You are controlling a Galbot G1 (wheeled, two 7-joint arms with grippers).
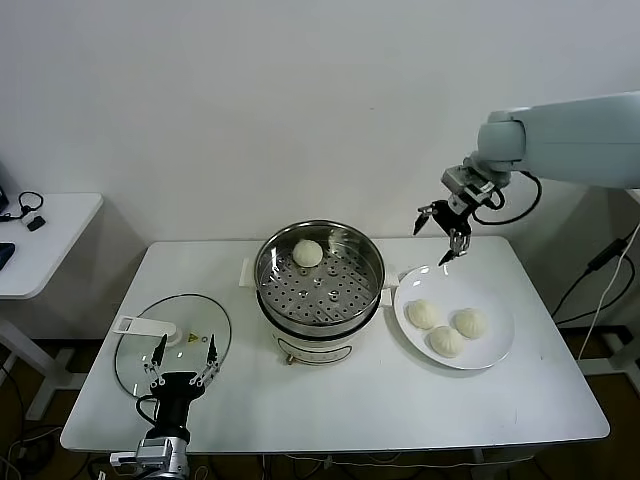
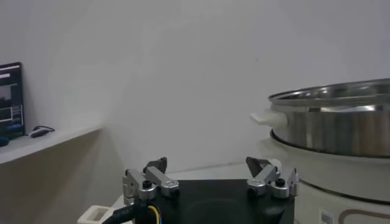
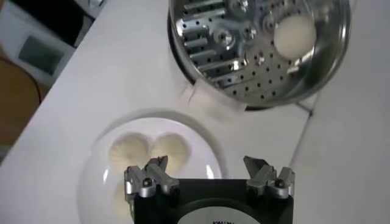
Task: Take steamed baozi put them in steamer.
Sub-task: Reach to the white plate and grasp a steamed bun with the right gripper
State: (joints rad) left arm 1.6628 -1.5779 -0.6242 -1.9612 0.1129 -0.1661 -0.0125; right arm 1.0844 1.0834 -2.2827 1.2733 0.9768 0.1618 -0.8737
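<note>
Glass lid (image 1: 185,330) and white plate (image 1: 497,350) on white table (image 1: 330,400)

Steamer mid-bench, plate to its right.
One baozi (image 1: 308,253) lies in the steamer (image 1: 320,275); three on the plate (image 1: 497,345); lid (image 1: 172,343) left.

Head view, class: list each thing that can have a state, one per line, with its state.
Steamer: uncovered, one baozi on its tray.
Lid: off, flat on the table.
Plate: holds three baozi.
Right gripper: jaws open, empty, above the plate's far edge.
Left gripper: jaws open, empty, over the lid.
</note>
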